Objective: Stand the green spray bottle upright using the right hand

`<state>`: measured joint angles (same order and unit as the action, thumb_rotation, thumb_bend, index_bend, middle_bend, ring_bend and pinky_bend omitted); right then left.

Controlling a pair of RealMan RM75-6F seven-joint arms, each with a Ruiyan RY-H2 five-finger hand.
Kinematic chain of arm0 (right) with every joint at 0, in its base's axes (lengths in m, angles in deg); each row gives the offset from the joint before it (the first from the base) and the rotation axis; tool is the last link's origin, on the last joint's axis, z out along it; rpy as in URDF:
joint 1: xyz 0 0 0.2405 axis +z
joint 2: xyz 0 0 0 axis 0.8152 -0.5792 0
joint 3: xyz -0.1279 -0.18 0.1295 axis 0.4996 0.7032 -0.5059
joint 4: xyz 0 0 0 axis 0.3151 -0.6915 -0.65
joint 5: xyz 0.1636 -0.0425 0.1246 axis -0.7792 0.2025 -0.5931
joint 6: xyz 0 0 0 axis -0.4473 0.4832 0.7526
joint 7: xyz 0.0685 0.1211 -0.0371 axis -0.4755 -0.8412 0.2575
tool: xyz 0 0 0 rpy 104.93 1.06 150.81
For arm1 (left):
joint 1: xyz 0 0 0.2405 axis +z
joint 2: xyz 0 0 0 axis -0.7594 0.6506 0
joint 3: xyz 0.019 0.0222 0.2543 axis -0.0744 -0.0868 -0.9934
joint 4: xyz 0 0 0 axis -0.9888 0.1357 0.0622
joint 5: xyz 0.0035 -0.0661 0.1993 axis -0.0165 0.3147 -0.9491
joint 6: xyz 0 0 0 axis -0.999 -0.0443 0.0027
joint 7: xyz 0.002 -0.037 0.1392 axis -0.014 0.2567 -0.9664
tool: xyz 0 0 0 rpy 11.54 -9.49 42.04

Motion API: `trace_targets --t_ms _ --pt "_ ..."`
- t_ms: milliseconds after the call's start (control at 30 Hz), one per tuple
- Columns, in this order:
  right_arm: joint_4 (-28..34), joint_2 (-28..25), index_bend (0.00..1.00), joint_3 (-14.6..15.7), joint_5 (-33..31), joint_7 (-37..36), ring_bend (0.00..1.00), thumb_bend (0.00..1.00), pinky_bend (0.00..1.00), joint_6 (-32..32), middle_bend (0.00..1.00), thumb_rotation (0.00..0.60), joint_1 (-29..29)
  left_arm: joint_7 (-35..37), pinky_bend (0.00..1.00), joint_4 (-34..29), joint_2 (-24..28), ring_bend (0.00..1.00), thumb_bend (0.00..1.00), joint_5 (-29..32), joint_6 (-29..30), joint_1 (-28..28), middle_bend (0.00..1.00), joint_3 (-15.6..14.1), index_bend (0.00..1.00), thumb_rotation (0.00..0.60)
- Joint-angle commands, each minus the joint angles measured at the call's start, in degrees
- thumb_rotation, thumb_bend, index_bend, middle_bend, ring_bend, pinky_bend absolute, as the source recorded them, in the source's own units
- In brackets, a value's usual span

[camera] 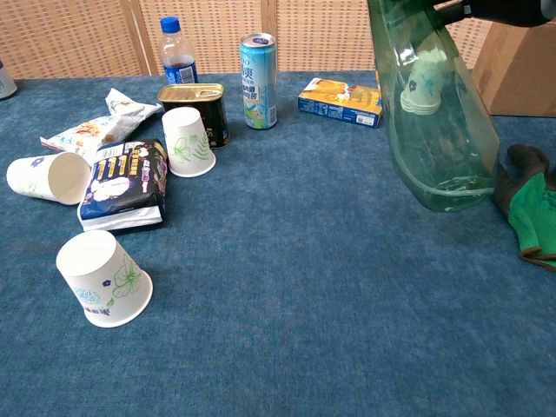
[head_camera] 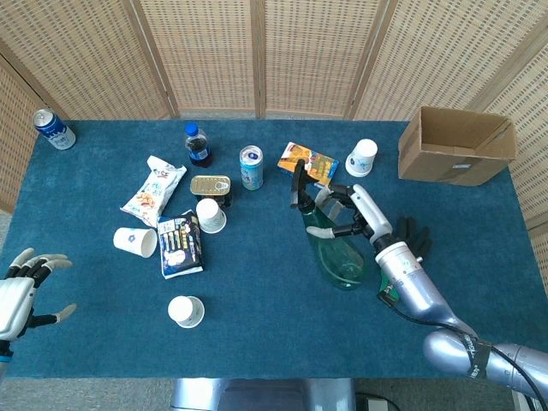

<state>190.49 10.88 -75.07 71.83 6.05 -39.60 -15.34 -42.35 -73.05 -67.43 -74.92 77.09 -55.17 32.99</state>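
I have the right hand (head_camera: 347,214) wrapped around the neck of the green spray bottle (head_camera: 336,248), just below its black trigger head. Gripping high lets the heavier body hang below the hand, so the base comes down first. In the chest view the bottle (camera: 434,113) is nearly vertical, leaning slightly, with its base at or above the desk (head_camera: 257,291). I cannot tell whether the base is touching it. The hand itself is cut off at the top of that view, so finger placement is readable only from the head view.

Just beyond the hand's wrist side lies a green and black glove (camera: 530,208). Past the fingertips sits an orange box (head_camera: 306,163), partly hidden behind the trigger head.

The left hand (head_camera: 21,291) is far off at the desk edge, fingers spread, holding nothing.
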Motion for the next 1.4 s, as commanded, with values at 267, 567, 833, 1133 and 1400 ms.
trace_targets --t_ms 267,567,833,1133,1400 --pt "-7.98 6.79 0.6 -0.09 11.79 -9.94 0.42 0.15 0.55 4.63 0.54 0.6 -1.97 -1.45 0.02 -1.17 1.0 0.21 0.18 -0.23 -0.18 -0.38 0.27 0.11 0.28 0.597" --pt "-15.6 14.49 0.6 2.25 16.42 -12.01 0.42 0.15 0.55 11.8 0.54 0.6 -2.29 -2.36 0.02 -2.1 1.55 0.21 0.18 -0.37 -0.41 -0.69 0.27 0.14 0.28 0.597" --pt "-21.84 19.41 0.59 2.92 18.51 -13.55 0.41 0.15 0.55 15.58 0.53 0.6 -1.79 -3.06 0.02 -2.73 1.86 0.21 0.18 -0.44 -0.67 -0.95 0.27 0.14 0.28 0.596" --pt "-31.71 25.49 0.59 3.64 20.78 -14.26 0.41 0.15 0.54 19.86 0.53 0.6 -0.66 -3.6 0.02 -3.45 2.63 0.21 0.18 -0.3 -0.48 -0.9 0.27 0.17 0.28 0.595" --pt "-38.73 29.33 0.59 4.43 22.37 -16.47 0.41 0.14 0.54 23.04 0.53 0.6 -0.42 -4.2 0.02 -4.39 3.37 0.21 0.18 -0.61 -0.08 -0.72 0.27 0.03 0.28 0.598"
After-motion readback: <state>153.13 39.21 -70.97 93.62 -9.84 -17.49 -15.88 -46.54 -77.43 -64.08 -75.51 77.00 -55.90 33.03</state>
